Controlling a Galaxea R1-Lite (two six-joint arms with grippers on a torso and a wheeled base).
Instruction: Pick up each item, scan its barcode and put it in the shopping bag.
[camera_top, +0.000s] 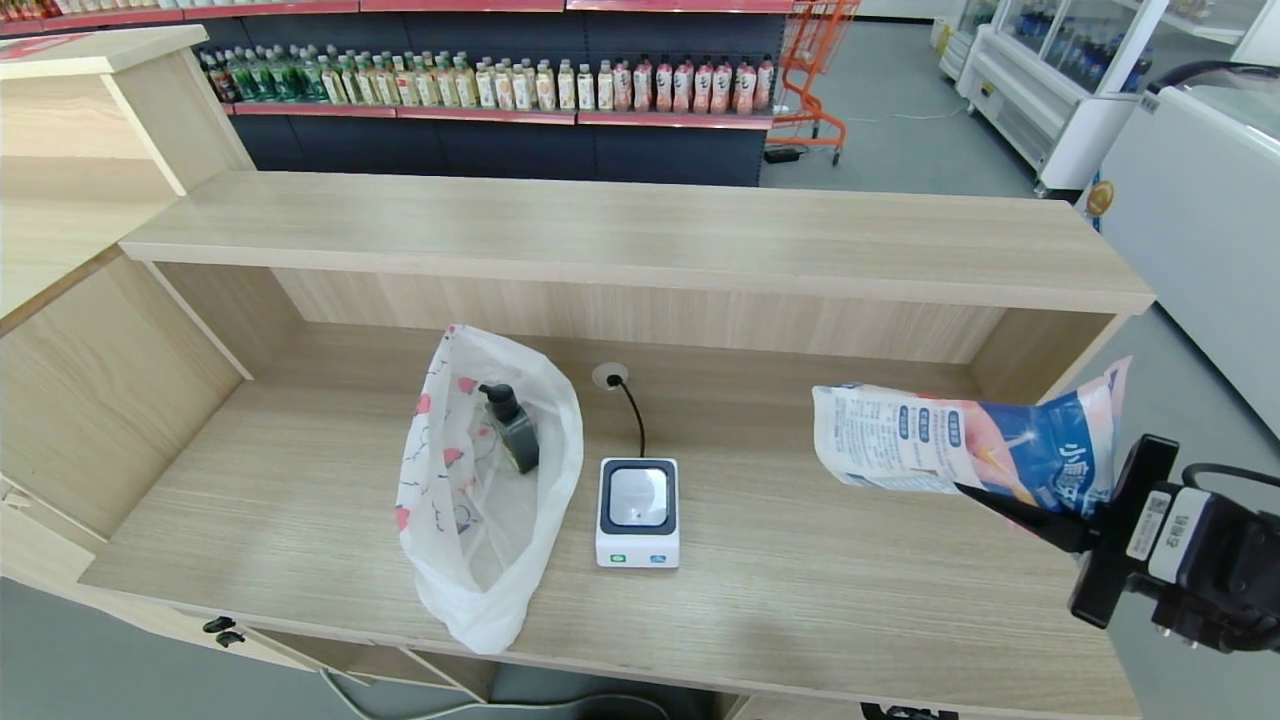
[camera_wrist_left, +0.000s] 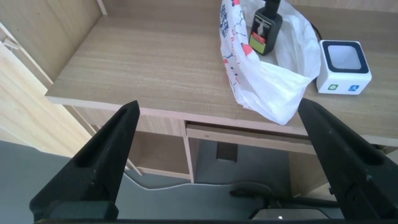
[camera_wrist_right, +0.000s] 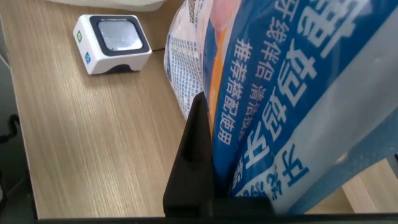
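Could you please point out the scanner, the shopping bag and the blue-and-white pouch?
scanner (camera_top: 638, 497), head view, on its glass top window.
shopping bag (camera_top: 425, 480), head view, on its patterned side wall.
blue-and-white pouch (camera_top: 900, 440), head view, on its white printed end.

Head cam gives me worktop (camera_top: 300, 480) from above; L wrist off front edge, R wrist close; all share scanner (camera_top: 638, 510).
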